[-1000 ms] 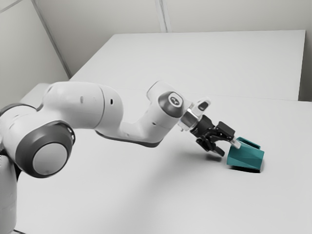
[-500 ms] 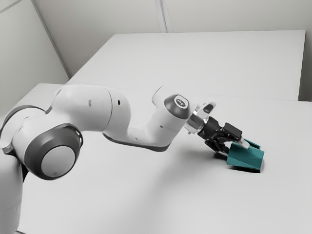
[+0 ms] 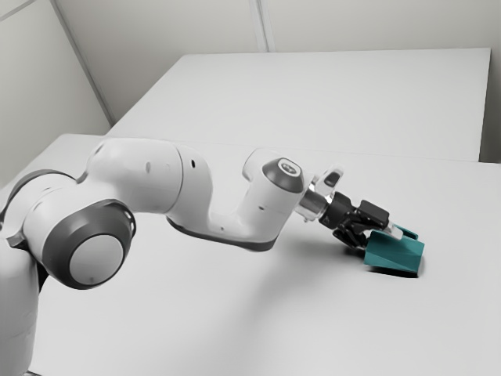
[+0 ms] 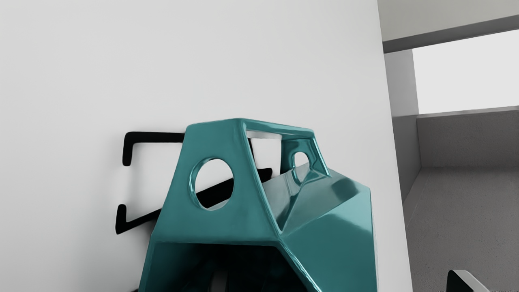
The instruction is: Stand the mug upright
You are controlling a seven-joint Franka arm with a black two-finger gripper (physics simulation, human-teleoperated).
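The jaws of my gripper (image 3: 383, 239) stand released and spread, one finger (image 4: 219, 282) reaching into the open mouth of the teal mug (image 3: 394, 254) while the other finger (image 4: 466, 280) sits outside, apart from its wall. The mug lies on its side (rather an angular thing, seen from here), its mouth toward my gripper and its handle (image 4: 215, 227), pierced by round holes, on the far side in the exterior view. It rests on the pale table (image 3: 188, 321), at the exterior view's right, with my arm (image 3: 227, 229) stretching in from the left.
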